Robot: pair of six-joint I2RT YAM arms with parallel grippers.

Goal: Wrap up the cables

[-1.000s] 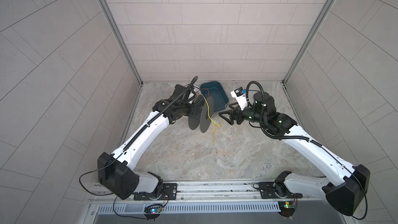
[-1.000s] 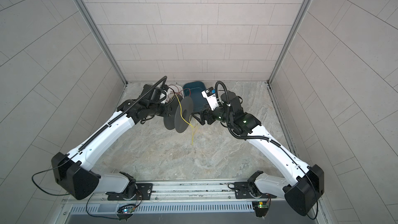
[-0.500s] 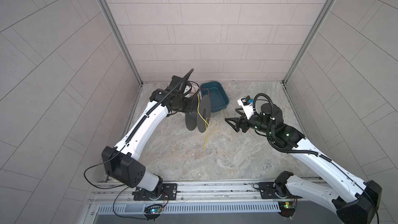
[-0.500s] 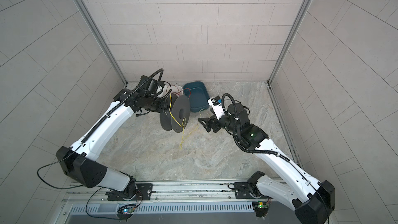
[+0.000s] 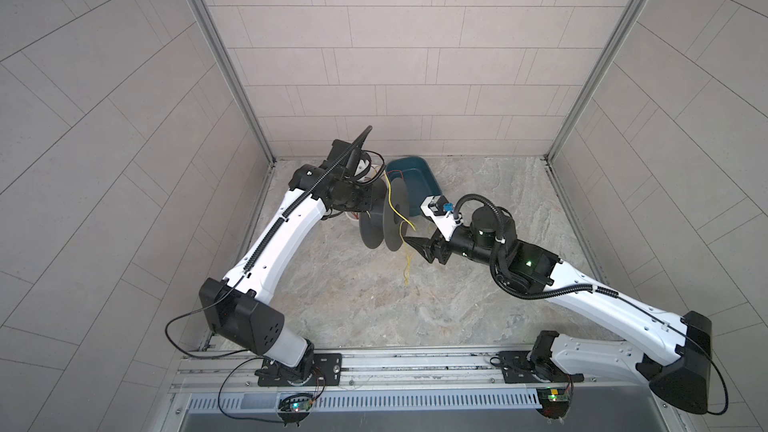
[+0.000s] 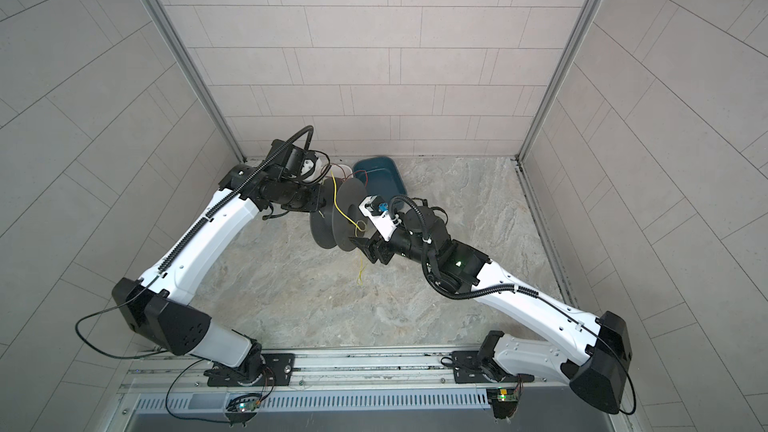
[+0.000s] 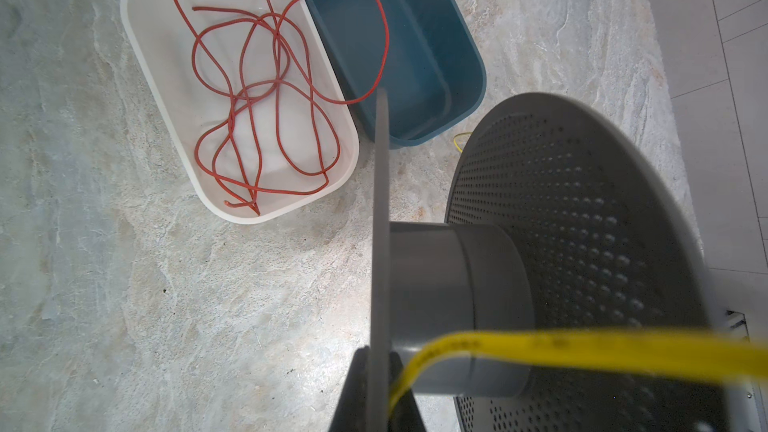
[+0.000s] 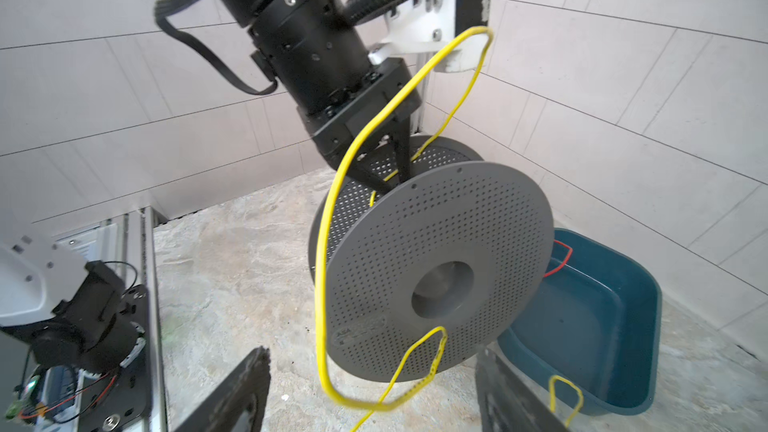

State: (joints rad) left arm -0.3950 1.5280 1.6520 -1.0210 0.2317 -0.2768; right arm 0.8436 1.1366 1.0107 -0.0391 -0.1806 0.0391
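Spool (image 5: 381, 218) in clenched left pincer (image 7: 376, 392); right pincer (image 8: 372, 371) spread around yellow cable (image 8: 319, 284); embossing (image 8: 359, 332) illegible.

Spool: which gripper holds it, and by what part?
Left gripper, shut on the spool at one flange's rim. Right gripper is open, holding nothing.

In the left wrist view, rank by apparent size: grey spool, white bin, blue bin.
1. grey spool, inflated by sitting nearest the camera.
2. white bin.
3. blue bin.
Both bins are cut off by the frame edge, so their order is tentative.
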